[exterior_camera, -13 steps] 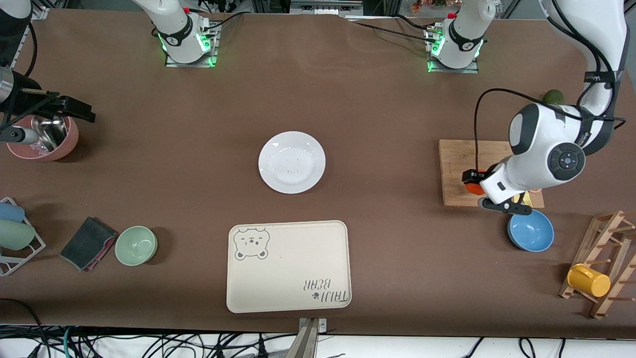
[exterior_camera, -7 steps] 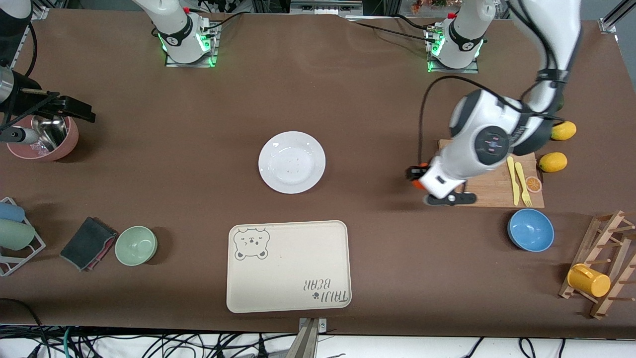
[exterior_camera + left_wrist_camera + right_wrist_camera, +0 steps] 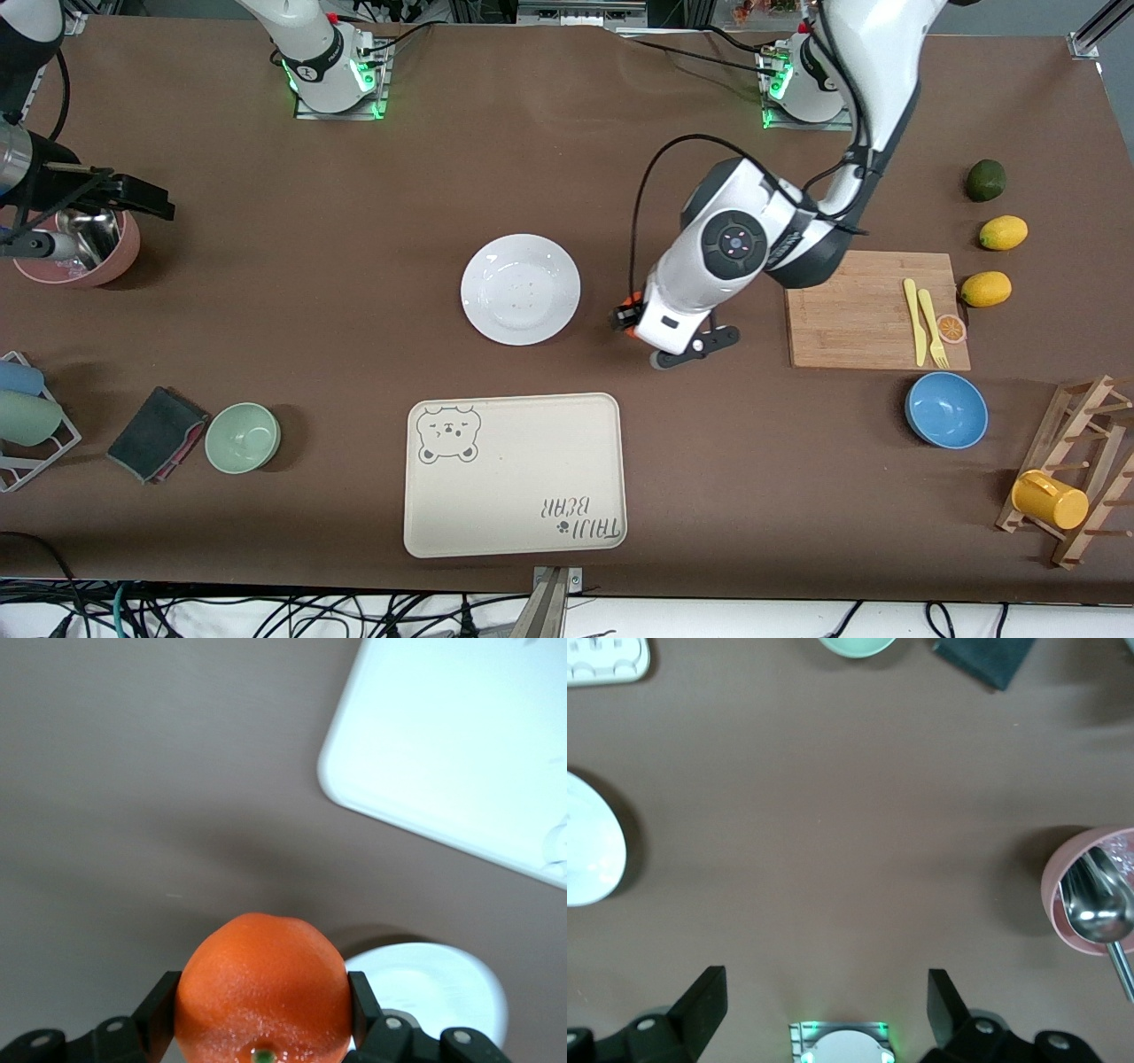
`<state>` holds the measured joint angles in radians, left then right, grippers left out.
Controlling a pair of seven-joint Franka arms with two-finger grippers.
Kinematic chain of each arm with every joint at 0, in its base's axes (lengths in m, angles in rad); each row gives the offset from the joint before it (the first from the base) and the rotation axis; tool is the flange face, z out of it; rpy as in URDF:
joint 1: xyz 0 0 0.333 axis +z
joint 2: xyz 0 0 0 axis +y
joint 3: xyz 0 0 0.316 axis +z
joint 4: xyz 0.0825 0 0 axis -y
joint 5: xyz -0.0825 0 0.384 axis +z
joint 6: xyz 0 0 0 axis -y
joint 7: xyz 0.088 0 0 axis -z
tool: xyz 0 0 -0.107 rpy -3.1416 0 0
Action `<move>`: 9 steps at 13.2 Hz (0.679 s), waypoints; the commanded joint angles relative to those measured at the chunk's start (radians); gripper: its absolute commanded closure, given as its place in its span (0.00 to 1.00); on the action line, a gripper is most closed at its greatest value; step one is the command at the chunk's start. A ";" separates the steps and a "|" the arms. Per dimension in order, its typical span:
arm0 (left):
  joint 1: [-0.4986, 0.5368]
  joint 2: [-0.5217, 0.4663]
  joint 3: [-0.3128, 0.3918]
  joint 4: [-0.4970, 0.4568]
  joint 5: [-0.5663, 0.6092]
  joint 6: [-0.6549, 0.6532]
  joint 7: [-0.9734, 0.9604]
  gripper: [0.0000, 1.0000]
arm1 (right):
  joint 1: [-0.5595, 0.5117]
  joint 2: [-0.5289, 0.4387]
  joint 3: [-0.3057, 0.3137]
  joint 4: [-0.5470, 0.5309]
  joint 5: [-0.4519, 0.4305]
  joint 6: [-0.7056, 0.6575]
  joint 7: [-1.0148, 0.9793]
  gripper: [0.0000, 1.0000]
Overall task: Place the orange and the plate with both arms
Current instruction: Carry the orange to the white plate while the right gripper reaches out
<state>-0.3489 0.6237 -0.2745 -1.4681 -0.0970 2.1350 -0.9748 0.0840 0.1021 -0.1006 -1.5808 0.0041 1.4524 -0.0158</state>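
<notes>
Beside plate [image 3: 520, 289], orange [image 3: 262, 989], formerly boardside.

Even overhead light, front view sharp w/ soft shadows under the left arm on the bench [image 3: 354, 221]. Left wrist view: tray [image 3: 461, 744] blown out white, plate [image 3: 443, 988] glary, orange [image 3: 261, 988] slightly soft. Right wrist view a bit blurry, claw fingers [image 3: 700, 1001] dark.

Plate [image 3: 520, 289] near tray [image 3: 515, 475] (tray nearer camera).

The beige tray [image 3: 515, 475] carries upside-down lettering beside a paw mark, apparently "TAIJI BEAR"; nothing else is legible.
</notes>
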 commanded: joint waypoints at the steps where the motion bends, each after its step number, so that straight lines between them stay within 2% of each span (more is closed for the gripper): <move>1: -0.071 0.079 0.011 0.054 -0.059 0.142 -0.103 0.71 | -0.001 0.059 -0.001 0.002 0.068 0.002 -0.059 0.00; 3: -0.126 0.123 0.011 0.054 -0.059 0.238 -0.187 0.71 | -0.009 0.138 -0.005 -0.016 0.100 0.028 -0.064 0.00; 5: -0.183 0.151 0.011 0.052 -0.059 0.275 -0.235 0.71 | -0.015 0.160 -0.008 -0.080 0.216 0.103 -0.123 0.00; 7: -0.231 0.159 0.011 0.049 -0.055 0.275 -0.280 0.71 | -0.013 0.147 -0.008 -0.250 0.330 0.259 -0.179 0.00; 9: -0.269 0.171 0.014 0.040 -0.049 0.275 -0.291 0.70 | -0.013 0.142 -0.007 -0.364 0.490 0.316 -0.238 0.00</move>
<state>-0.5838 0.7745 -0.2758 -1.4545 -0.1320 2.4139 -1.2497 0.0759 0.2928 -0.1083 -1.8113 0.3740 1.7097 -0.1909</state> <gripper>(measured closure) 0.203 0.000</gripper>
